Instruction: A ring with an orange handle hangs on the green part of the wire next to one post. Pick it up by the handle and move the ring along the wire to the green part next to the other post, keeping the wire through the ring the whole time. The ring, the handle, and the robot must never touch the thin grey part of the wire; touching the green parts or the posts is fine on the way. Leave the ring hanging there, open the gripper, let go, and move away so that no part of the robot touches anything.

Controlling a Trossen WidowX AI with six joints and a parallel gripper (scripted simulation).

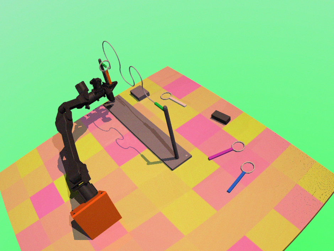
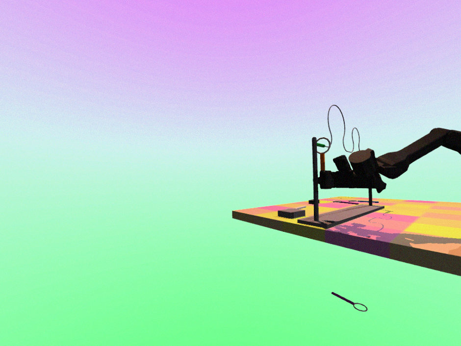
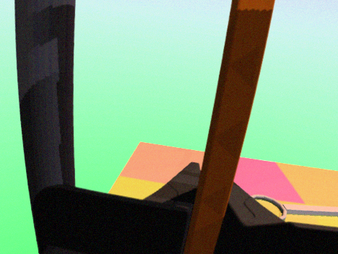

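The pale, thin round ring (image 1: 100, 68) (image 2: 317, 150) stands upright above its flat, straight-edged orange handle (image 1: 108, 76) (image 2: 322, 161) (image 3: 232, 108), around the far post's green wire section (image 1: 104, 65) (image 2: 320, 145). The matte black gripper (image 1: 110, 84) (image 2: 323, 175) (image 3: 200, 172) is closed on the handle. Smooth, cylindrical, the dark post (image 1: 99, 60) (image 2: 315, 178) (image 3: 45, 108) rises just beside; whether ring and green section touch, I can't quite tell.

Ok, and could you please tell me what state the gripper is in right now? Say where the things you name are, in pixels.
Gripper (image 1: 109, 82) (image 3: 200, 172): closed on the orange handle (image 1: 108, 76) (image 2: 322, 161) (image 3: 235, 94), holding it upright near the post (image 1: 100, 60) (image 2: 315, 178) (image 3: 45, 108).
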